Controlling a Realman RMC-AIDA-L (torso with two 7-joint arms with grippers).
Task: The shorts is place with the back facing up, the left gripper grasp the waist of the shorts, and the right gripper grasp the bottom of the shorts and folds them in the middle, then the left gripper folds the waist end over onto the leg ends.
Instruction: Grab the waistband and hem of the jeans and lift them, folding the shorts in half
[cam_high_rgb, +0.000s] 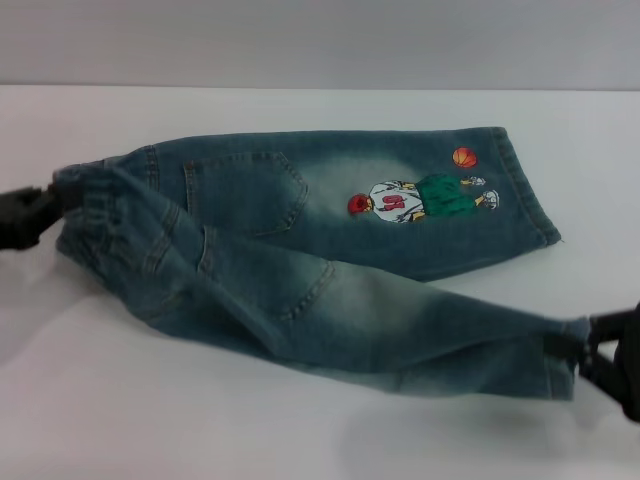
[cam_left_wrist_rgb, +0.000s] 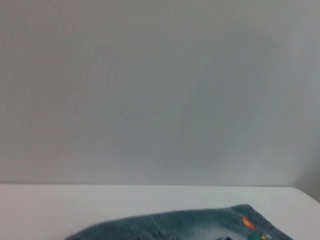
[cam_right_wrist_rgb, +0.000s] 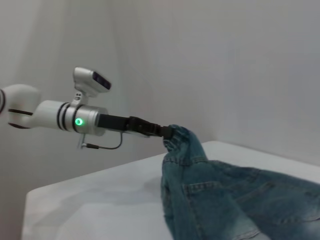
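left gripper (cam_high_rgb: 55, 195) clamped, right gripper (cam_high_rgb: 583, 350) apparently clamped, arms outstretched

No legible text, label or brand found. The shorts (cam_high_rgb: 330, 260) carry a cartoon player print (cam_high_rgb: 420, 197); its red jersey marking is unreadable.

The left arm (cam_right_wrist_rgb: 55, 117) is glossy white with black ring seams, a glowing green ring light, a thin grey cable looping beneath, a small white camera module with a dark lens on top, ending in a slim black left claw (cam_right_wrist_rgb: 165, 131)
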